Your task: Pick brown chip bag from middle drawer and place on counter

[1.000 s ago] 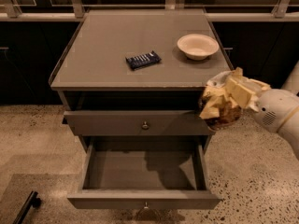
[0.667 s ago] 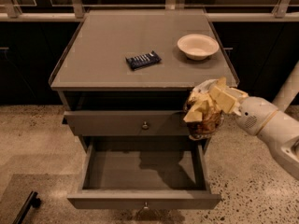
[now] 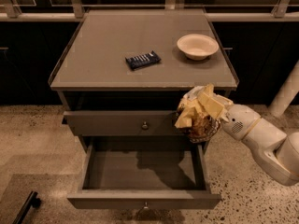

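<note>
The gripper (image 3: pixel 200 112), its tips partly buried in crumpled foil, is clamped on the one brown chip bag (image 3: pixel 201 127), brown and cream-tan, held below the counter (image 3: pixel 103 45) front-right corner, above the open middle drawer (image 3: pixel 117 200); one white bowl (image 3: pixel 197 46) and one dark-blue packet (image 3: pixel 143 59) lie on top.

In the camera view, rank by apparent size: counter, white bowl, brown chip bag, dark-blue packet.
1. counter, by far.
2. brown chip bag looks larger than white bowl; the bag, held by the gripper below the counter's front edge, sits nearer the camera.
3. dark-blue packet.
</note>
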Robot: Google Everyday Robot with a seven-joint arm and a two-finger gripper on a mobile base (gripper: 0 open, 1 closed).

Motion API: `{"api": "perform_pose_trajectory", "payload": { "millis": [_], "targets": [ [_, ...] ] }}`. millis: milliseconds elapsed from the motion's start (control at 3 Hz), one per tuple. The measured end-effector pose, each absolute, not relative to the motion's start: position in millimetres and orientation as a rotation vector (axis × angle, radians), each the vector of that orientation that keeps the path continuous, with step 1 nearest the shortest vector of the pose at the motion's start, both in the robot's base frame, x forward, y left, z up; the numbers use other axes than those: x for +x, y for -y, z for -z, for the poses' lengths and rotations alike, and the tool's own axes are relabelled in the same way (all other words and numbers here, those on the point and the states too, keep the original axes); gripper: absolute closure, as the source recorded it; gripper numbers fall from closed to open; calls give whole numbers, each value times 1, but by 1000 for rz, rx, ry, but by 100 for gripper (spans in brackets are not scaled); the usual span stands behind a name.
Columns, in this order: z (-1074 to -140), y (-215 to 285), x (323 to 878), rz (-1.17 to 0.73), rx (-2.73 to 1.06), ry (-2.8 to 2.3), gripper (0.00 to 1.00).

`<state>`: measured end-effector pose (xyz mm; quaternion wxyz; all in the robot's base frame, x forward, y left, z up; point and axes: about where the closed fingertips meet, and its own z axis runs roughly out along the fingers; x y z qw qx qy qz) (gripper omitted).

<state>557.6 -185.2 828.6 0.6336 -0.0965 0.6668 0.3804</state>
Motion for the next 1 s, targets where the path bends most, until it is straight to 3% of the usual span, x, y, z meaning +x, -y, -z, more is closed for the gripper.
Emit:
{"api": "perform_pose_trajectory", "payload": {
  "millis": [1000],
  "targets": [
    [-722,172,515,-967,-83,-1751,100]
  ]
}}
